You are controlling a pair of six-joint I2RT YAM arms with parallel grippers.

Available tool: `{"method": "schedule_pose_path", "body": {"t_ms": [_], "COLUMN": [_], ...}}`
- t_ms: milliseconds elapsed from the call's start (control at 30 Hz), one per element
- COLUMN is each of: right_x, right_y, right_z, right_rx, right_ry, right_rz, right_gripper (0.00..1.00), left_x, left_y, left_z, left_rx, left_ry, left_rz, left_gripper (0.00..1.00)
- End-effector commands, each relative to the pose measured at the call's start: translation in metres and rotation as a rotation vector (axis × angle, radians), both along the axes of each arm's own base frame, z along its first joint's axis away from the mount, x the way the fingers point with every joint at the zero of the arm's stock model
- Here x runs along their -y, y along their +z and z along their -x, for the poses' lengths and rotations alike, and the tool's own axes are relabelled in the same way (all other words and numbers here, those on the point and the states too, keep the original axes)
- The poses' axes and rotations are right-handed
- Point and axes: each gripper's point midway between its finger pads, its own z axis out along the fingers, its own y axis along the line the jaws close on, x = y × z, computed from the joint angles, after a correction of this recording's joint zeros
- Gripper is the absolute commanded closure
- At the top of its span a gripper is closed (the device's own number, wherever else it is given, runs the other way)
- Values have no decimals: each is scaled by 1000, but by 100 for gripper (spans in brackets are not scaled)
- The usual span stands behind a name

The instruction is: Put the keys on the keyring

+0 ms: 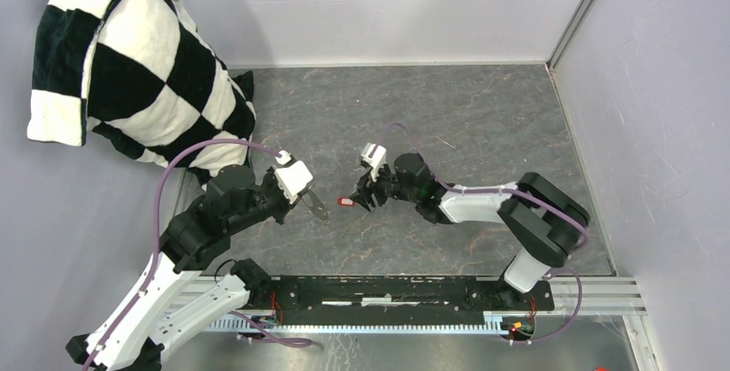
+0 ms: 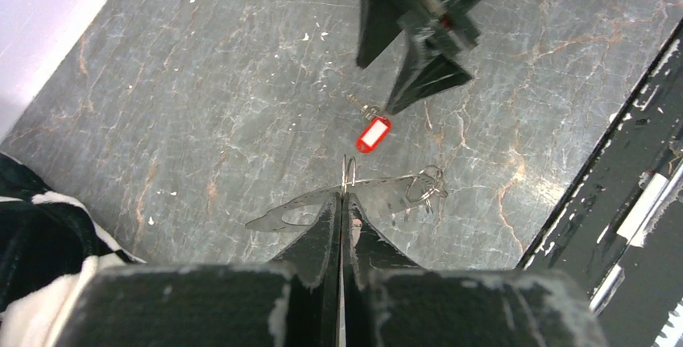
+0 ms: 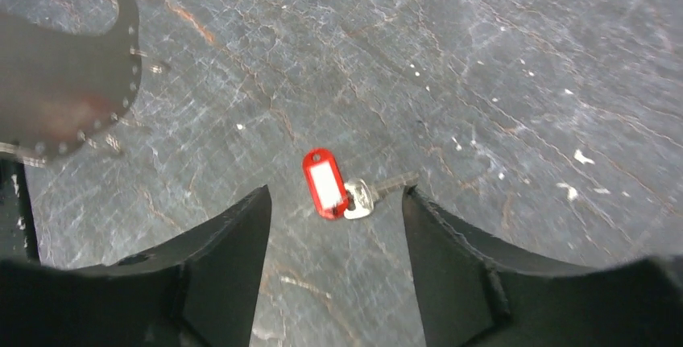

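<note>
**Top external.** The left gripper (image 1: pixel 305 189) and right gripper (image 1: pixel 360 197) face each other over the middle of the dark marbled table (image 1: pixel 482 113), near one another but apart. We note a red speck, the red-tagged key (image 1: pixel 347 201), just beside the right gripper's tips on the side toward the left arm. The keyring shows here as a grey plate at the left gripper's tips. A black-and-white checkered cloth (image 1: pixel 138 70) sits at the far left corner, well apart from both grippers.

**Left wrist.** The left gripper (image 2: pixel 342 202) has its jaws pressed fully together. They pinch the keyring (image 2: pixel 387 179), a flat grey plate that reaches to both sides of the tips. It ends in a small tangle of loops, and we cannot tell what hangs there. Beyond it, the red-tagged key (image 2: pixel 374 134) lies flat on the table, apart from the plate. The right gripper (image 2: pixel 377 88) hangs above the key with its jaws spread.

**Right wrist.** The right gripper (image 3: pixel 334 198) stands partly open and holds nothing. The red-tagged key (image 3: pixel 324 184) lies on the table between the two fingers (image 3: pixel 233 250) and touches neither. Its silver blade points toward one finger and its red tag lies nearer the other. The dark blurred shape at the upper corner is the keyring.
</note>
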Motion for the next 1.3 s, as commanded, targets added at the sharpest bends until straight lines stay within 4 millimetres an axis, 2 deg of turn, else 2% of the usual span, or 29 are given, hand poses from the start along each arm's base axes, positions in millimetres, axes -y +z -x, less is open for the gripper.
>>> {"method": "schedule_pose_path", "body": {"t_ms": [0,33,133,167,300,367,400,433,567,800,900,1067,1267], "right_x": [22,24,10,12,45,40,31,25,21,-8,-16,-14,-16], "right_y": [42,35,-1,-7,14,-13,-28,-35,-24,-14,-16,-32,-44], "right_z": [-7,-7,0,-1,-11,-11,-10,-8,-11,-14,-15,-20,-17], "right_rx": [36,-3,-115,-121,67,-2,-34,-46,-21,-2,0,-9,-22], "right_ry": [-157,-175,-59,-61,-275,-266,-222,-192,-233,-245,-265,-328,-333], "right_rz": [-121,-101,6,19,-40,27,81,99,15,-9,8,69,102], "right_gripper": [19,3,2,2,2,2,4,13,35,46,51,55,59], "left_x": [-3,-3,-1,-1,1,2,3,4,5,7,7,6,6], "left_y": [27,27,23,22,21,21,21,21,18,20,19,20,23], "left_z": [-6,-6,-6,-6,-6,-6,-7,-7,-8,-10,-10,-9,-8], "left_rx": [69,68,55,49,28,22,21,20,7,4,4,6,11], "left_ry": [22,19,12,10,9,3,2,0,9,13,14,14,18], "left_rz": [20,16,4,3,-4,-6,-7,-5,5,18,18,22,31], "left_gripper": [98,98,98,98,98,98,98,98,98,98,98,98,98]}}
